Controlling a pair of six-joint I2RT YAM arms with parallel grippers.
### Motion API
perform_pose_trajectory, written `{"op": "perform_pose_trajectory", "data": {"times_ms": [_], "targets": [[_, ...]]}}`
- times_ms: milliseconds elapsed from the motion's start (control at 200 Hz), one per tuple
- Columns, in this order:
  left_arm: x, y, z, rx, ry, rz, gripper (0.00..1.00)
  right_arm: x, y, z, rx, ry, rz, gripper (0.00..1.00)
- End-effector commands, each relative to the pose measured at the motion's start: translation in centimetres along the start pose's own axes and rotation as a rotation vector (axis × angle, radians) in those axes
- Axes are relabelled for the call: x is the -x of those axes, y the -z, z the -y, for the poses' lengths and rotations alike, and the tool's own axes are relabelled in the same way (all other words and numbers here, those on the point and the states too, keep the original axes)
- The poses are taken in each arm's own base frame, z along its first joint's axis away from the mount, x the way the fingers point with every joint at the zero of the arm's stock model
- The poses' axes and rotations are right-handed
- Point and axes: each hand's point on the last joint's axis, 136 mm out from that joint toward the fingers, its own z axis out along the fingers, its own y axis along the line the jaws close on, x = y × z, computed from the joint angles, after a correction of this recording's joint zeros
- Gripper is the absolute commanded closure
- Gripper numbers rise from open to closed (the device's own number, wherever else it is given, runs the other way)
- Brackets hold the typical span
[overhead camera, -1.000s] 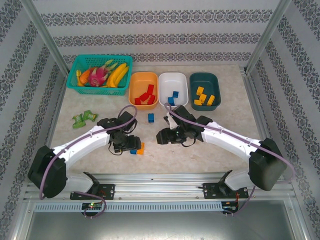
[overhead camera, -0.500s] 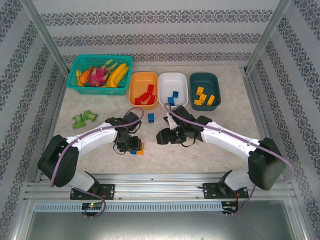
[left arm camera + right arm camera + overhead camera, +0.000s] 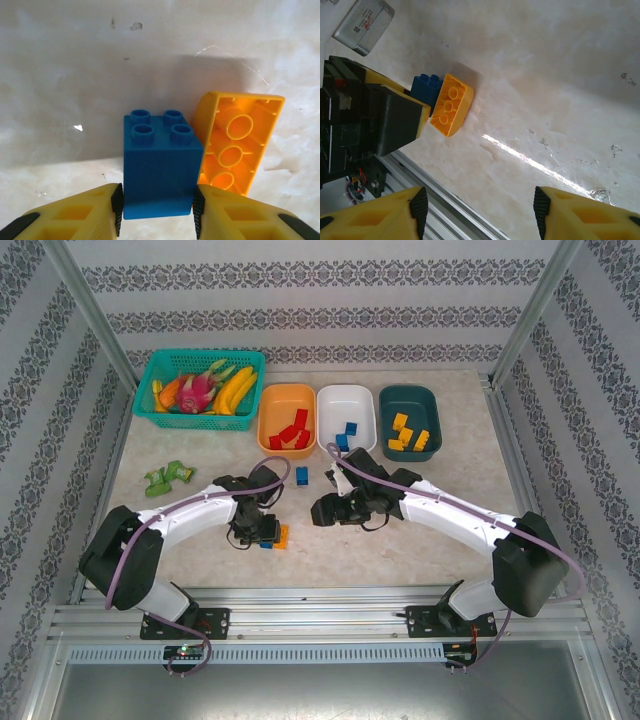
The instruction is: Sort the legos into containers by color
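Overhead; both wrists near blue lego (image 3: 159, 170)

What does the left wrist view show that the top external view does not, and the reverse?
Left wrist view: four studs on the blue plastic brick, the hollow underside of the orange plastic brick, the left hand with pads against the blue brick's sides. Top view: the oval plastic bins, orange, white and dark teal, holding sorted bricks. Both: the two bricks, side by side.
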Motion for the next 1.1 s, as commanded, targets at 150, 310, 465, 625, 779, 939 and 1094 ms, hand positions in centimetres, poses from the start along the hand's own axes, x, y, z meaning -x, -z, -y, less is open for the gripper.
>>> {"op": "perform_pose_trajectory", "data": {"times_ms": [150, 310, 465, 625, 779, 939, 1094], "targets": [[0.6, 0.2, -2.0, 0.056, 0.019, 0.034, 0.62, 0.8, 0.4, -0.7, 0.021, 0.012, 0.017, 0.39], [0.8, 0.3, -3.0, 0.082, 0.055, 0.037, 0.62, 1.0, 0.6, -1.2, 0.039, 0.021, 0.022, 0.40], [0.8, -0.6, -3.1, 0.094, 0.066, 0.011, 0.52, 1.2, 1.2, -3.2, 0.138, 0.071, 0.044, 0.38], [1.5, -1.1, -2.8, 0.095, 0.066, 0.013, 0.53, 1.3, 1.9, -4.0, 0.182, 0.103, 0.075, 0.35], [1.9, -1.4, -2.5, 0.090, 0.058, 0.014, 0.62, 1.4, 2.2, -3.9, 0.184, 0.114, 0.110, 0.33], [2.3, -0.6, -2.5, 0.096, 0.056, 0.037, 0.77, 2.4, 3.3, -3.8, 0.170, 0.125, 0.203, 0.25], [3.7, 2.7, -1.7, 0.083, 0.059, 0.104, 0.79, 3.6, 4.5, -3.8, 0.147, 0.132, 0.280, 0.20]]}}
